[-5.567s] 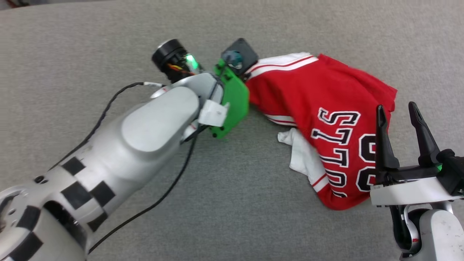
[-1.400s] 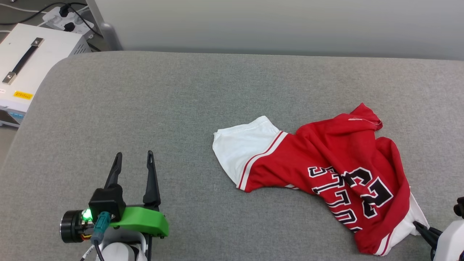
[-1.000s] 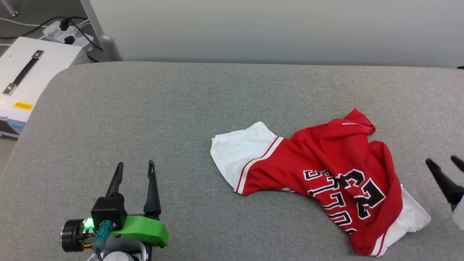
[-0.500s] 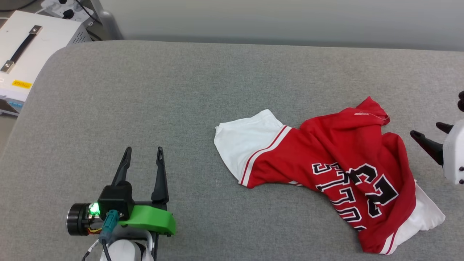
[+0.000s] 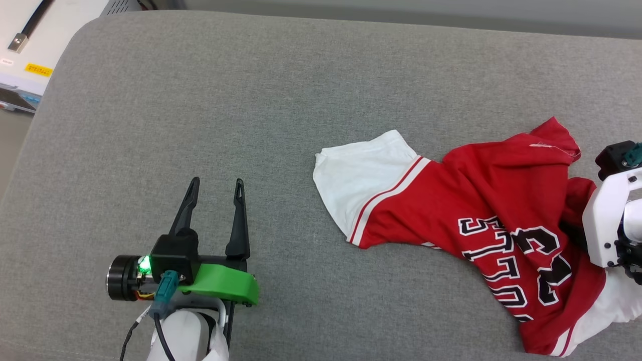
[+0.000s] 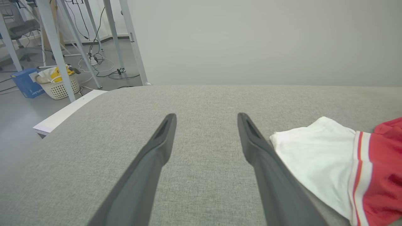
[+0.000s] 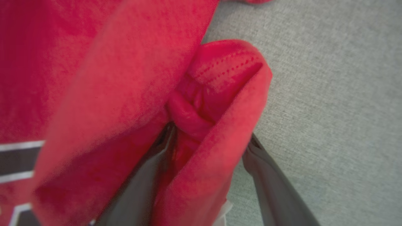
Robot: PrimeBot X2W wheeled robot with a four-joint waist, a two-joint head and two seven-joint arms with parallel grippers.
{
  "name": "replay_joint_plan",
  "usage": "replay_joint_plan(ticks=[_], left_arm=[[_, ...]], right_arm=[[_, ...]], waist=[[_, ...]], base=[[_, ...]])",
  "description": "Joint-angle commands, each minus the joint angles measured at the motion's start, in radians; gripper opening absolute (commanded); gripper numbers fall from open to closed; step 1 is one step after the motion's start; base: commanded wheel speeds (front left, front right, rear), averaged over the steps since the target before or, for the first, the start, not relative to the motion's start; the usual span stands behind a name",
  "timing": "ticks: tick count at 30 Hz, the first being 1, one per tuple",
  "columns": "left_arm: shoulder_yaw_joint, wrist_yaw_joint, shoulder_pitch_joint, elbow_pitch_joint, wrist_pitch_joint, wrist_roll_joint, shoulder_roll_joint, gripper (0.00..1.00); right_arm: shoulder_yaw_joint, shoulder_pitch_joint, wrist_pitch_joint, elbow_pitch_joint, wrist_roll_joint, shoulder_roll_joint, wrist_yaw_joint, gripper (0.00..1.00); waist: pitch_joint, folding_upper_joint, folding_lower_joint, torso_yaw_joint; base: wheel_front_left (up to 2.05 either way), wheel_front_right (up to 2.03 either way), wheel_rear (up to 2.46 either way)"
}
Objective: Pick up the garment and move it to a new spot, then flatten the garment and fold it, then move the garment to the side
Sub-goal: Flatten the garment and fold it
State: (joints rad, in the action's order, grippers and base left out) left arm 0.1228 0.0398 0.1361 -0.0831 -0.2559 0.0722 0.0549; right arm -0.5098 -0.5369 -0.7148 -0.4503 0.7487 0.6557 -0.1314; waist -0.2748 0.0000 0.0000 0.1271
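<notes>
The garment (image 5: 481, 200), a red jersey with black white-outlined print, lies crumpled on the right half of the grey table, one white sleeve (image 5: 361, 175) spread toward the middle. My right arm's white wrist housing (image 5: 609, 220) hangs over the garment's right edge, hiding the fingers below it. In the right wrist view my right gripper (image 7: 210, 135) is open, its fingers straddling a raised red fold of the garment (image 7: 94, 78). My left gripper (image 5: 216, 183) stands open and empty at the lower left, well clear of the sleeve. The left wrist view shows my left gripper (image 6: 206, 116) with the sleeve (image 6: 317, 157) to its right.
The grey padded table (image 5: 200, 100) has a rounded left corner. A white box with a black handle (image 5: 20, 30) sits beyond that corner. Off the table's far left are a white basket (image 6: 58, 84), a blue box (image 6: 26, 83) and metal frame legs (image 6: 53, 47).
The head camera has tilted down. My right gripper has come from beside the garment's right edge down onto it, its fingers now around a red fold. The left gripper holds its place.
</notes>
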Motion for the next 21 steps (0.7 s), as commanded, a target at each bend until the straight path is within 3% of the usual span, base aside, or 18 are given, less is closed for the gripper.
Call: replay_joint_plan(ticks=[1,3,4,5,10,15,16,21], left_arm=[[0.001,0.009,0.016,-0.002,-0.006,0.007,-0.005,1.0],[0.001,0.013,0.013,-0.004,-0.006,0.007,-0.005,1.0],[-0.001,0.015,0.01,-0.006,-0.006,0.007,-0.005,1.0],[-0.005,0.017,0.005,-0.007,-0.006,0.006,-0.005,1.0],[-0.018,0.014,-0.016,-0.01,-0.006,0.001,-0.005,1.0],[-0.032,0.014,-0.034,-0.005,-0.006,-0.001,-0.005,1.0],[-0.036,0.013,-0.044,0.0,-0.006,-0.004,-0.005,1.0],[-0.034,0.011,-0.046,0.002,-0.006,-0.005,-0.005,1.0]], right_arm=[[-0.036,0.015,0.017,-0.03,0.02,-0.031,0.001,1.0],[-0.064,0.021,0.056,-0.037,0.035,-0.034,0.001,1.0],[-0.076,0.022,0.078,-0.033,0.04,-0.032,0.001,0.65],[-0.093,0.02,0.115,-0.024,0.036,-0.026,0.001,0.0],[-0.108,0.014,0.28,0.041,0.053,0.009,0.001,0.0],[-0.058,0.028,0.426,0.145,0.067,0.054,0.001,0.0],[-0.012,0.034,0.471,0.214,0.07,0.076,0.001,0.0],[0.077,0.025,0.503,0.32,0.035,0.097,0.001,0.0]], waist=[[-0.009,0.0,0.0,0.011],[-0.002,0.0,0.0,0.009],[0.003,0.0,0.0,0.006],[0.011,0.0,0.0,0.0],[0.045,0.0,0.0,-0.022],[0.074,0.0,0.0,-0.047],[0.081,0.0,0.0,-0.059],[0.082,0.0,0.0,-0.065]], base=[[0.0,0.0,0.0],[0.0,0.0,0.0],[0.0,0.0,0.0],[0.0,0.0,0.0],[0.0,0.0,0.0],[0.0,0.0,0.0],[0.0,0.0,0.0],[0.0,0.0,0.0]])
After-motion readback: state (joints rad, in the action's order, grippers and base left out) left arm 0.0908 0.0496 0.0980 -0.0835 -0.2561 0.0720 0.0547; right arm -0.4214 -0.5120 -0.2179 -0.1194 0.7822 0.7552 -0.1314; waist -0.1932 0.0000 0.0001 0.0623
